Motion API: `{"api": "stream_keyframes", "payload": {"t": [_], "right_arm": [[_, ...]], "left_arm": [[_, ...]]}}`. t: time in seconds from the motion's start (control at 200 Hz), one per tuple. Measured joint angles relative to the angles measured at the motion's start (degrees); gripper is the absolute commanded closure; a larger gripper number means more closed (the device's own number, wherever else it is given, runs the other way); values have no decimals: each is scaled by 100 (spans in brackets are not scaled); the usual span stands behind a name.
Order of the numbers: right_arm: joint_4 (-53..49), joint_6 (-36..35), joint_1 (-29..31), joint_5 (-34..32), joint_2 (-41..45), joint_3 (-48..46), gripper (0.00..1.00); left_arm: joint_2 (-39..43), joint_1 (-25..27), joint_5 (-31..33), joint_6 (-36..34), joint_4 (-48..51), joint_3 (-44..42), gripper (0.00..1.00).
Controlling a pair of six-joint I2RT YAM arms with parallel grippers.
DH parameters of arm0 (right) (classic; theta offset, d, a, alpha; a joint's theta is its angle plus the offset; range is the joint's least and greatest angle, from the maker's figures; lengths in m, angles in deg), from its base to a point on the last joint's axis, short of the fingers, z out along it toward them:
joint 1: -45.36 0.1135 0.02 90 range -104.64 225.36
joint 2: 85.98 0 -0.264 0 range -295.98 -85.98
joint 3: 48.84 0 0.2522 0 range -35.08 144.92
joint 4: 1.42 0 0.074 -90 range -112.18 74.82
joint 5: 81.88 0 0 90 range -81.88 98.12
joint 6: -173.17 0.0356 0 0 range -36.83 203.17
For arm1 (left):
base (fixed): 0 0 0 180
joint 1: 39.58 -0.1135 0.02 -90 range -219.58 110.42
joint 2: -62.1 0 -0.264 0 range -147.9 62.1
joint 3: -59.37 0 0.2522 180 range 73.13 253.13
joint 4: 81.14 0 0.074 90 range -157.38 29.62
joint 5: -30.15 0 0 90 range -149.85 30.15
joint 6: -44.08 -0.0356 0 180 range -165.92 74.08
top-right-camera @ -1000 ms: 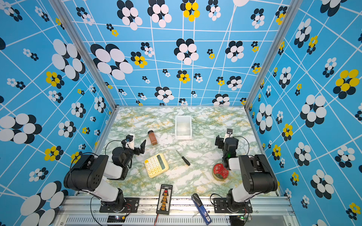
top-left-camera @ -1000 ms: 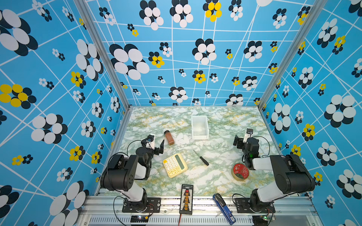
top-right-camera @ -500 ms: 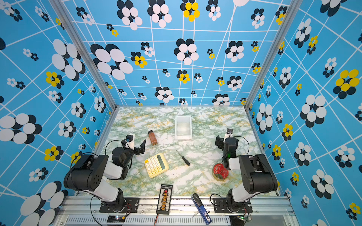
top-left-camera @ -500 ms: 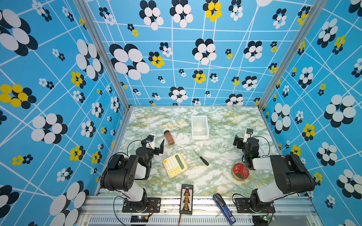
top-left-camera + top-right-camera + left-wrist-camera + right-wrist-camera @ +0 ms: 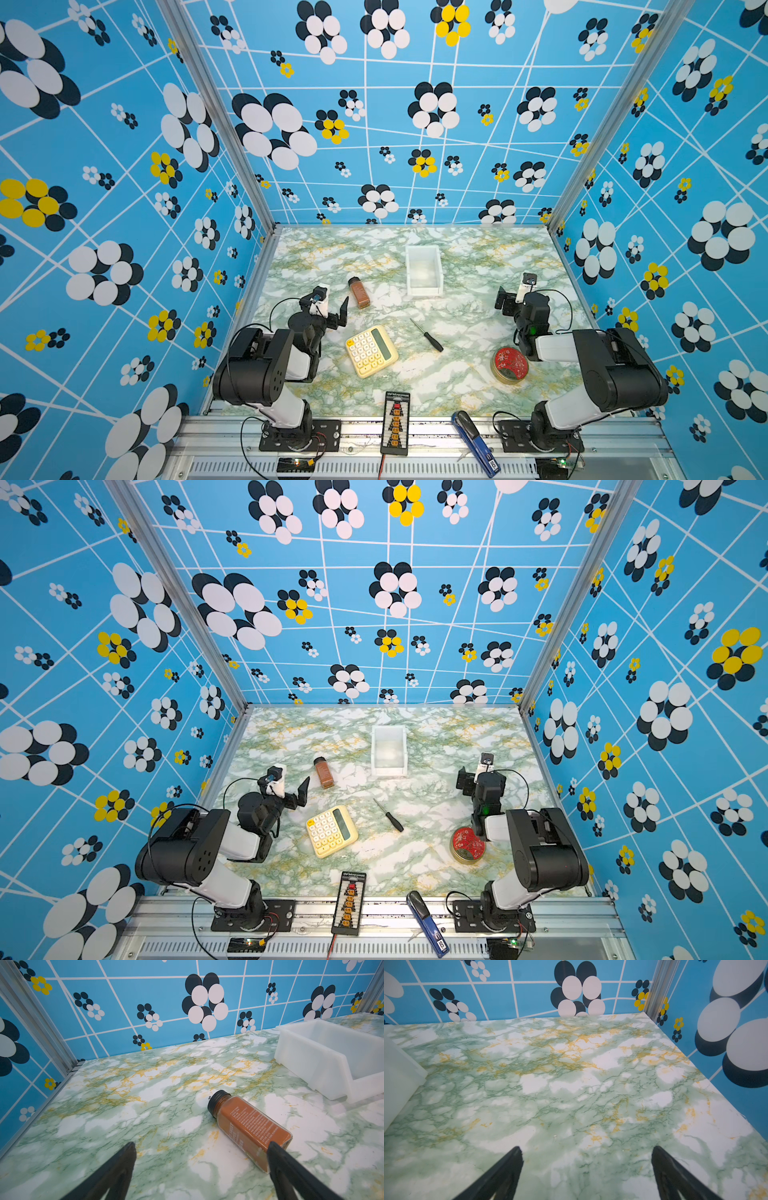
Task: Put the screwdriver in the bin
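Marble tabletop (image 5: 465,386): screwdriver (image 5: 427,336) flat, diagonal, roughly midway between left gripper (image 5: 201,1146) and right gripper (image 5: 586,1149), both spread wide, empty; bin (image 5: 424,289) beyond.

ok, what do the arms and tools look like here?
Left arm and right arm match: chunky black joint housings, white links, black base plates bolted to an aluminium rail, thin black cables looping along each, a white camera at each wrist. Left tool and right tool: two slim black tapered fingers each.
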Motion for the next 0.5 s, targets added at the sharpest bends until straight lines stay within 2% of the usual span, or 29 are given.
{"api": "stream_keyframes", "payload": {"t": [0.12,0.265,0.4,0.5], "right_arm": [[-243,-26,26,-55,125,33,1],[-1694,-15,195,-363,1104,592,1],[-2872,299,210,-463,2046,1327,1],[-3696,610,258,-450,2444,1665,1]], "left_arm": [[46,-4,-4,2,251,46,1],[389,-72,-66,13,1005,328,1],[1104,-68,-57,59,2354,841,1],[1696,-66,-57,33,3191,1209,1]]}}
